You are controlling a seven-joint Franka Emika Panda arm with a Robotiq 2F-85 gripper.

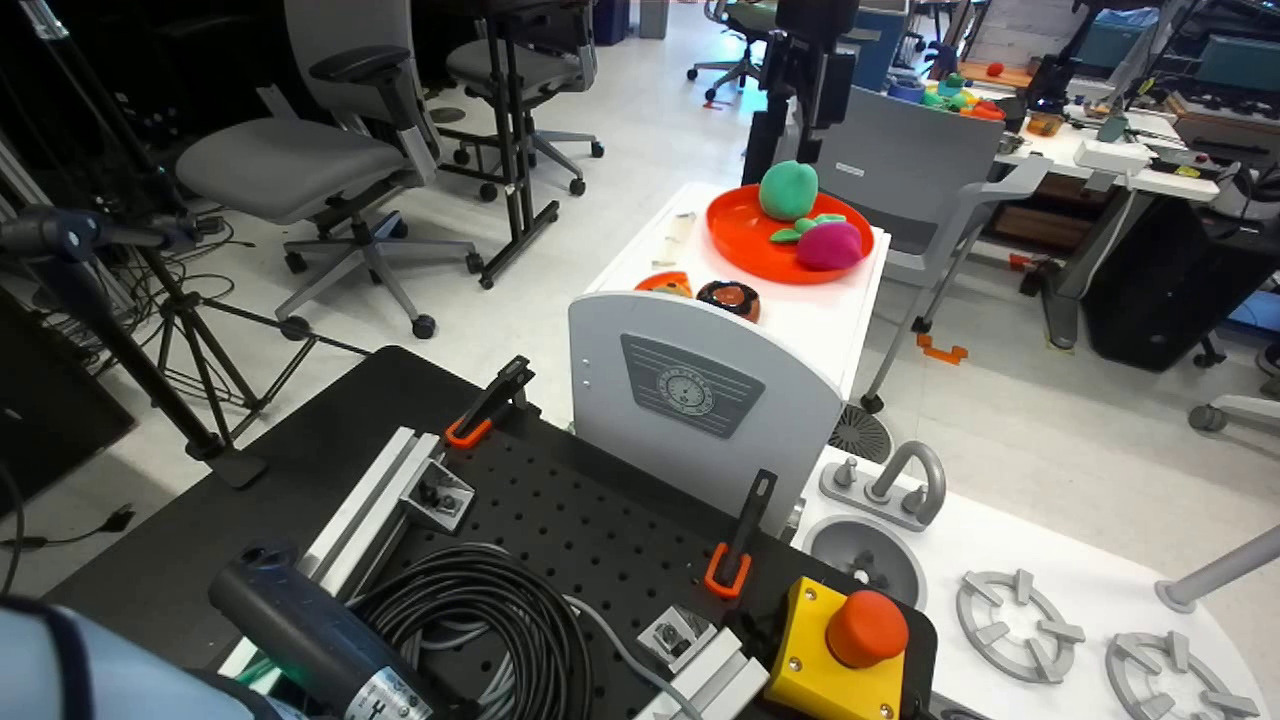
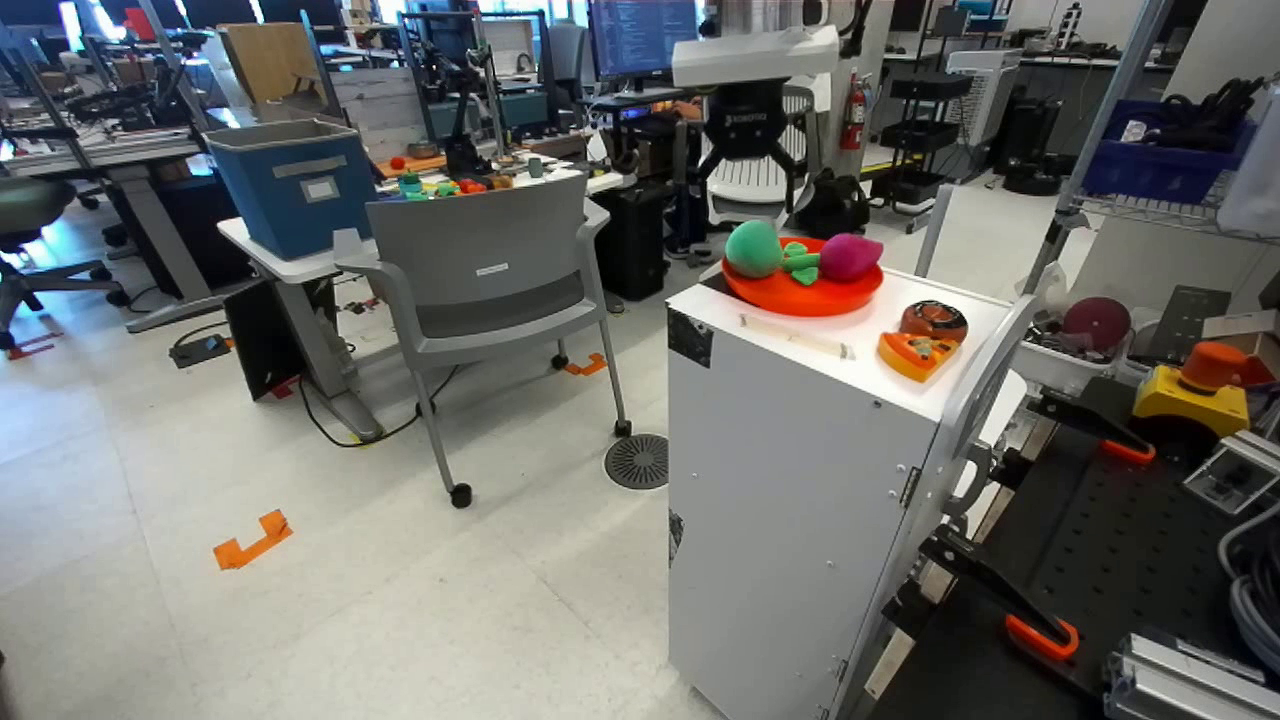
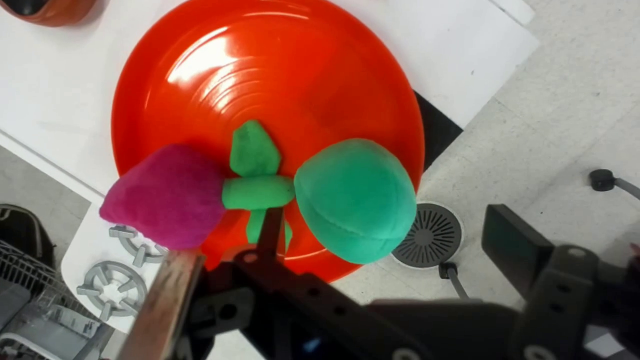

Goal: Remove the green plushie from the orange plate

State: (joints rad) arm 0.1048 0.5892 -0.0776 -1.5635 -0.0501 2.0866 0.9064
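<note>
Pizza [image 2: 916, 356] near plate [image 2: 808, 297], exterior views only

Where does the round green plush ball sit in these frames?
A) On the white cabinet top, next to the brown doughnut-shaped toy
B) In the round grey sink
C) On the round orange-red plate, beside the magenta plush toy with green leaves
C: the wrist view shows the green plush ball on the orange-red plate, beside the magenta plush toy, and both exterior views agree.
</note>
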